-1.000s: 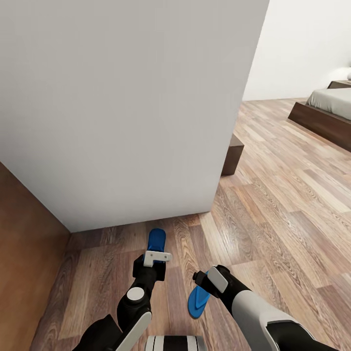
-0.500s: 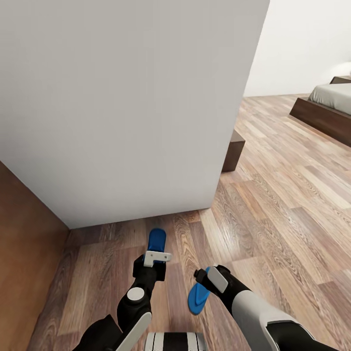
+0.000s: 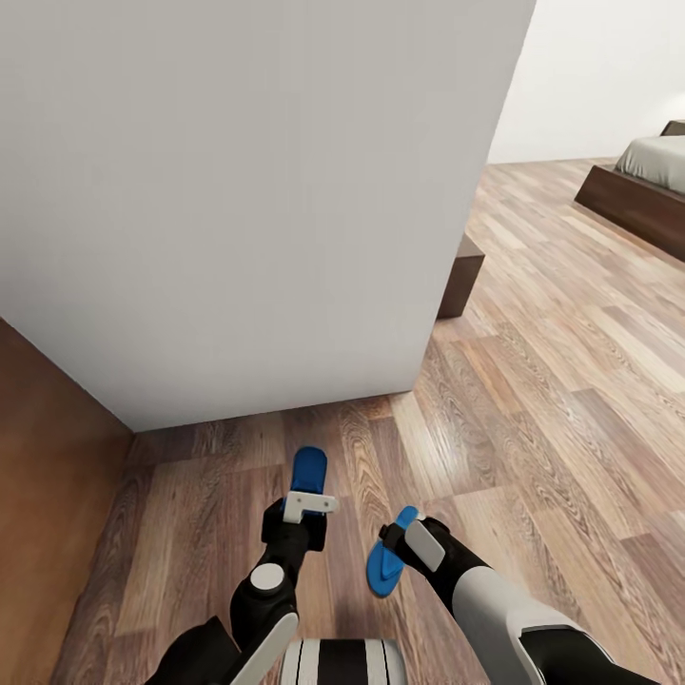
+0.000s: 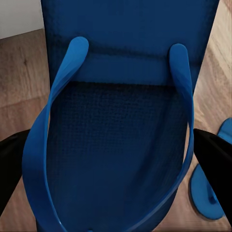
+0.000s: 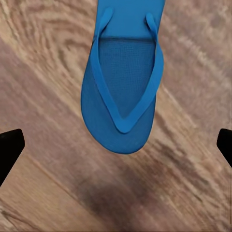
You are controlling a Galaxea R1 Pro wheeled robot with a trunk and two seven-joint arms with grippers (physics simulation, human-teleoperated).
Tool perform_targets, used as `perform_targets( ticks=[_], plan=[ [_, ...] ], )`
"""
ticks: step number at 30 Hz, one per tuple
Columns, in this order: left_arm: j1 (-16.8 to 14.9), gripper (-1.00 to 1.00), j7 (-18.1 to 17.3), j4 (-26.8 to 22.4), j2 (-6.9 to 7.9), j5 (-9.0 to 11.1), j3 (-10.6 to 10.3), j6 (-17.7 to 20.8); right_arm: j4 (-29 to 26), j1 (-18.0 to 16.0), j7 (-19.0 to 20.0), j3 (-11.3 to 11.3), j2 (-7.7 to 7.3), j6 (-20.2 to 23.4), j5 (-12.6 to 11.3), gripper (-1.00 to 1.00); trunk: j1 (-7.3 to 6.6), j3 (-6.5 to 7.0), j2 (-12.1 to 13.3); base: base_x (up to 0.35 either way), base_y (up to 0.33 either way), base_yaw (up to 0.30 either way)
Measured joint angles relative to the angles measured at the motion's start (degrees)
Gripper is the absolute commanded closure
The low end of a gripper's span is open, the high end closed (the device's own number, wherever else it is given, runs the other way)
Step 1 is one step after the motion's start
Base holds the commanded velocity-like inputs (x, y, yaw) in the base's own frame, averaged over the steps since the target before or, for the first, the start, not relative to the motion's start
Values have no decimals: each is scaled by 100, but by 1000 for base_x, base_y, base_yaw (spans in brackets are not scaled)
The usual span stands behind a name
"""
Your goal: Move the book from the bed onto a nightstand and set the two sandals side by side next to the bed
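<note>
One sandal is being held as the view is being swung slightly away from the bed.

One blue sandal [image 3: 308,470] is being pinched by the left gripper [image 3: 309,502]; the other sandal [image 3: 390,563] is lying on the floor below the open right gripper [image 3: 404,542], probably for placing together beside the bed.

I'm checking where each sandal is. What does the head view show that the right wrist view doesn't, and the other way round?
Head view alone: the white wall, the bed far off at right, and the left gripper with the other sandal. Right wrist view alone: the thong straps close up and the right gripper's dark fingertips spread wide. Both share the right-hand blue sandal and the wood-plank floor.
</note>
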Motion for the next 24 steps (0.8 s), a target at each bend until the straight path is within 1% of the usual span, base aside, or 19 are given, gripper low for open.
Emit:
perform_targets(
  ticks=[6, 9, 14, 20, 24],
  plan=[
    [0, 100, 4, 0, 0, -3, -16, 1, -4, 0, 8, 12, 0, -4, 32, -100, 15, -133, -8, 0, 0, 0],
    [0, 100, 5, 0, 0, -8, -17, 2, -14, 0, 14, 16, -3, -35, 49, -100, 15, -134, -8, 0, 0, 0],
    [0, 100, 10, 0, 0, -8, -24, 2, -17, 0, 15, 45, -20, -304, 63, -100, 15, -134, -8, 0, 0, 0],
    [0, 100, 13, 5, -6, -1, -51, 0, -15, 1, 15, 353, -21, -433, 75, -100, 31, -266, -16, 0, 0, 0],
    [0, 100, 13, 8, -8, -3, -73, 1, 0, -9, 3, 420, -39, -344, 70, -100, 41, -355, -22, 0, 0, 0]
  ],
)
